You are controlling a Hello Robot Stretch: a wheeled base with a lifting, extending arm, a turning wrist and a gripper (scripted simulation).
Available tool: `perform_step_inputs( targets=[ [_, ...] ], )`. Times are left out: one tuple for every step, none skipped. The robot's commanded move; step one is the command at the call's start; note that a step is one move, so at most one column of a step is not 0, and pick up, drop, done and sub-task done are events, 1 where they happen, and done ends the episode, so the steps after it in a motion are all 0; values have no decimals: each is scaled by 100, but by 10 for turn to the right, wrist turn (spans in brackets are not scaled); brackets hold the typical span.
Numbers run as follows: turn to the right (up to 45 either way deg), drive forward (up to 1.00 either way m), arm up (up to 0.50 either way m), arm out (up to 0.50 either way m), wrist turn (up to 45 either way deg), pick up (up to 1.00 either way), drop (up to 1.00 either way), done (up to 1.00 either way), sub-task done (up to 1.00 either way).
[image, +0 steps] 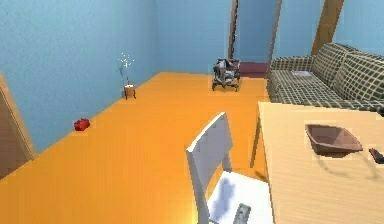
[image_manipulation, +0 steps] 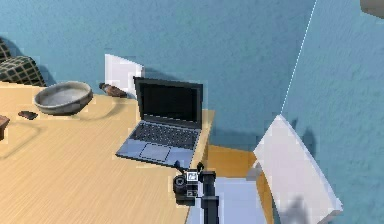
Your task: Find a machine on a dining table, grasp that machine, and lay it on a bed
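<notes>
The laptop (image_manipulation: 165, 125) sits lid up on the wooden dining table (image_manipulation: 60, 165), close to the table's edge. The gripper (image_manipulation: 184, 186) is just in front of the laptop's near corner; I cannot tell whether it holds anything. The step in hand looks like the reach before the grasp. Next, the arm likely has to settle on the laptop's base and then lift. Left of the laptop stands a grey bowl (image_manipulation: 63, 96). A white chair (image_manipulation: 120, 72) is behind the laptop and a second chair (image_manipulation: 295, 165) to its right, with blue walls (image_manipulation: 240, 50) beyond.
</notes>
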Motion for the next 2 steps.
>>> perform_step_inputs(
  targets=[
    [0, 0, 0, 0, 0, 100, 0, 0, 0],
    [0, 0, 10, 0, 0, 0, 0, 0, 0]
  ],
)
